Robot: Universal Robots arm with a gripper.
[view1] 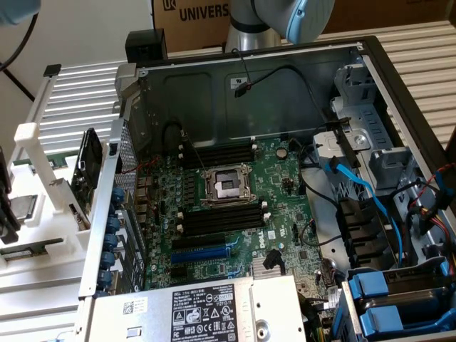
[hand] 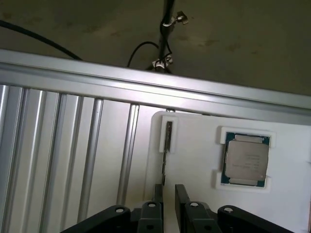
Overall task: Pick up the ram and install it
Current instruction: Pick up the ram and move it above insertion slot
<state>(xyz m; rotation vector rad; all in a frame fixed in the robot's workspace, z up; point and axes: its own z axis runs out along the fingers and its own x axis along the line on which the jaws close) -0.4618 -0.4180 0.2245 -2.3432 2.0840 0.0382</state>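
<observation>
The jaws stand open, gripping nothing. The ram (hand: 168, 136) stands on edge in a white holder (hand: 194, 160), just ahead of the gap between them. A processor chip (hand: 245, 160) lies beside it.

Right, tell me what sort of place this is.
Likely a robotics lab bench for computer assembly: opened grey metal computer case, green motherboard, white plastic holder with a square silver processor chip.

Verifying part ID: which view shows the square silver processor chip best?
Wrist view: the square silver processor chip faces the camera, its whole outline visible. The exterior view catches it only obliquely, near that view's left edge.
</observation>
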